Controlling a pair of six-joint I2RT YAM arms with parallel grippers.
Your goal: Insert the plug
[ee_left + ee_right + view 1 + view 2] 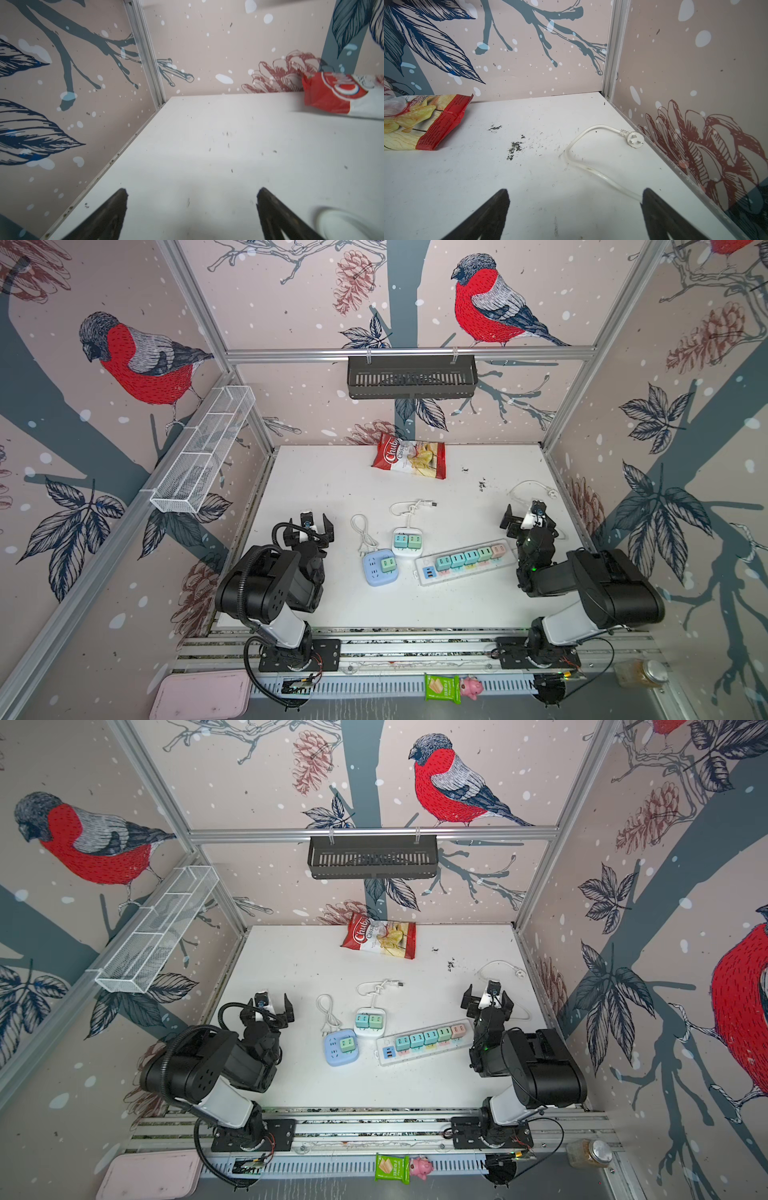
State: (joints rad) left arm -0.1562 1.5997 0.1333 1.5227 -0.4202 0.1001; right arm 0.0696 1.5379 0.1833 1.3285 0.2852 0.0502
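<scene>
Both arms stand at the near edge of the table (374,605), and every coloured adapter plug (457,560) in view is seated: five in the long power strip (465,572), two in the white socket block (407,549), one in the blue cube socket (374,572). On that showing the insertion looks done. Yet one white cord plug (634,140) lies loose near the table's far right corner, in no socket. If that is the plug meant, all the work lies ahead. The left tool (309,531) stands wide and empty over bare table near the left edge. The right tool (576,193) is equally wide and holds nothing. The white cord (591,170) passes behind one finger; contact cannot be told.
</scene>
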